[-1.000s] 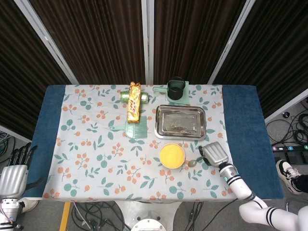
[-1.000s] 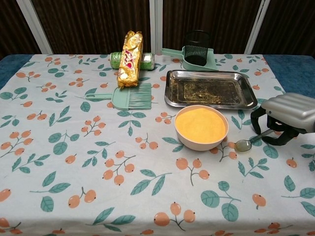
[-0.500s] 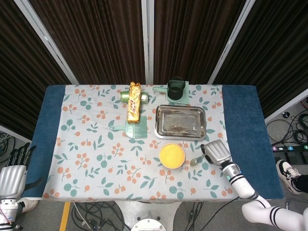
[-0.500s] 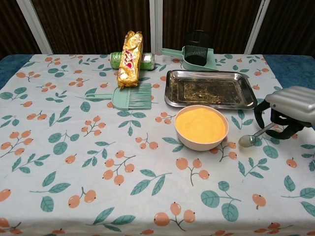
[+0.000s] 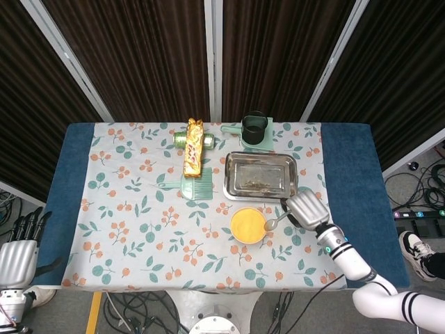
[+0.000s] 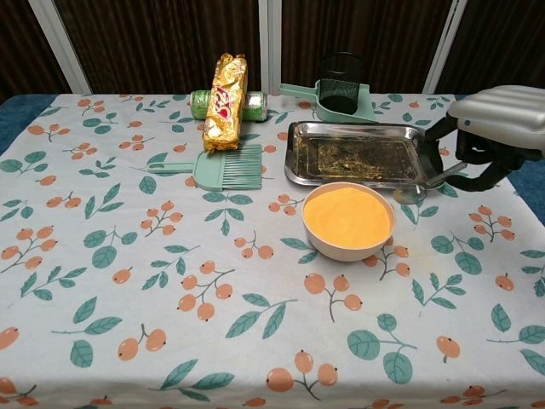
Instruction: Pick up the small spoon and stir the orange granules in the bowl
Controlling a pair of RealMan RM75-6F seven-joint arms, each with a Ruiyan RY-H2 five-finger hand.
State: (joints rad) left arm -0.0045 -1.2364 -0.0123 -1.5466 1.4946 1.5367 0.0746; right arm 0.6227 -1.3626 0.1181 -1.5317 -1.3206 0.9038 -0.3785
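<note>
A pale bowl (image 6: 348,221) (image 5: 248,225) of orange granules sits on the floral tablecloth in front of the steel tray. My right hand (image 6: 492,135) (image 5: 304,209) hovers above the table just right of the bowl and holds the small metal spoon (image 6: 423,184) (image 5: 274,223) by its handle. The spoon's bowl end hangs close to the bowl's right rim, above the table. At the bottom left of the head view, off the table, my left hand (image 5: 19,250) rests holding nothing, fingers straight.
A steel tray (image 6: 364,153) lies behind the bowl. A green comb-like scraper (image 6: 223,166), a gold snack packet (image 6: 223,100), a green can (image 6: 204,104) and a black mesh cup on a green holder (image 6: 339,88) stand further back.
My right hand has lifted the spoon off the table and carried it up and toward the bowl's right rim. The left hand has not moved.
</note>
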